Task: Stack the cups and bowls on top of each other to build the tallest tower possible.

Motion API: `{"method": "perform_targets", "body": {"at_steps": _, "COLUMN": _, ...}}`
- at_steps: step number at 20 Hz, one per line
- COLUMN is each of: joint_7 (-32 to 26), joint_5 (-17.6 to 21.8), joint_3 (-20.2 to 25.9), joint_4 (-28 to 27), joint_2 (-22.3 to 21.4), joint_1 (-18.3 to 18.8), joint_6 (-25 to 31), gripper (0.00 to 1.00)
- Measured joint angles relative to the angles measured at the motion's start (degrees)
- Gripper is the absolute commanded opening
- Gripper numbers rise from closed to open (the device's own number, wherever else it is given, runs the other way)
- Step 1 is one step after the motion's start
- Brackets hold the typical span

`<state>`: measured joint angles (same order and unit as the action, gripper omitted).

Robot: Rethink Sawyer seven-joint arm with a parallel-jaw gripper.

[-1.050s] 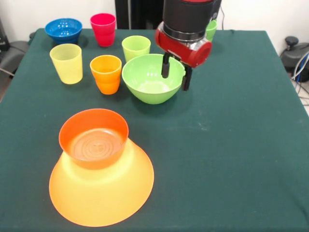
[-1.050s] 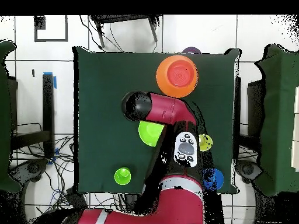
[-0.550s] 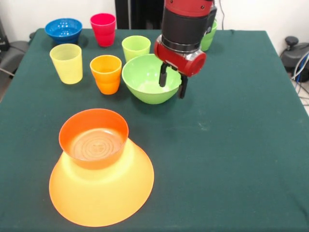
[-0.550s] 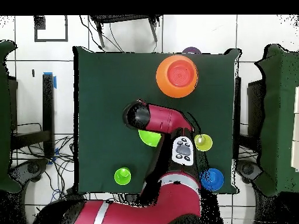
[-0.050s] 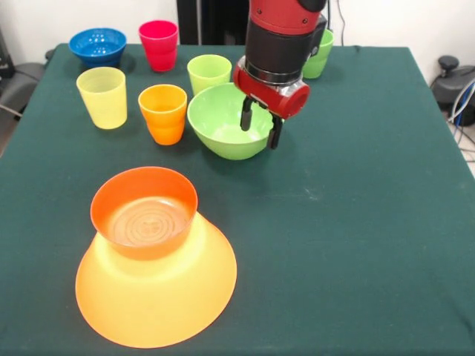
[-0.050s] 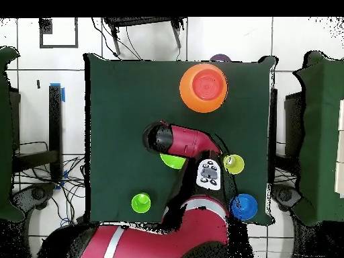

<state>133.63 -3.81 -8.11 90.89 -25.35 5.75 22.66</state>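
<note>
Fingers (image 5: 245, 118) apart: 2 black fingers straddle the right-hand rim of the lime green bowl (image 5: 223, 119), 1 inside the bowl, 1 just outside its wall; whether either touches the rim cannot be told. Gripper (image 5: 259, 127) hangs from the red and black arm (image 5: 280, 37), which comes down over the bowl's far right side. In the overhead view the arm (image 6: 185, 142) covers most of the same bowl, only a lime sliver (image 6: 172, 160) showing. Bowl sits upright on the green desk (image 5: 356, 208). Front view, left of the bowl: orange cup (image 5: 162, 113) just beside it, yellow cup (image 5: 102, 97) further left, lime green cup (image 5: 208, 73) behind the bowl, red cup (image 5: 159, 45) and small blue bowl (image 5: 98, 46) at the far edge. A darker green cup (image 5: 320, 55) shows partly behind the arm. Tower (image 5: 154, 259) near the front left of the desk: large translucent orange bowl (image 5: 159, 300) inverted as base, small orange-red bowl (image 5: 145, 211) upright on top of it; 2 pieces so far. Overhead view shows a purple bowl (image 6: 218, 59) peeking past the desk edge beyond the tower.
</note>
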Motion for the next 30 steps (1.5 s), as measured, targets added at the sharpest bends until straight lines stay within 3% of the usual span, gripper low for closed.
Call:
{"method": "perform_targets", "body": {"at_steps": 5, "joint_7": 0.0, "joint_5": 0.0, "joint_3": -0.1, "joint_4": 0.1, "joint_2": 0.1, "joint_1": 0.0, "joint_6": 0.0, "gripper": 1.0}}
{"method": "perform_targets", "body": {"at_steps": 6, "joint_7": 0.0, "joint_5": 0.0, "joint_3": -0.1, "joint_4": 0.1, "joint_2": 0.2, "joint_1": 0.0, "joint_6": 0.0, "gripper": 0.0}}
{"method": "perform_targets", "body": {"at_steps": 30, "joint_7": 0.0, "joint_5": 0.0, "joint_3": -1.0, "joint_4": 0.1, "joint_2": -0.6, "joint_1": 0.0, "joint_6": 0.0, "gripper": 0.0}}
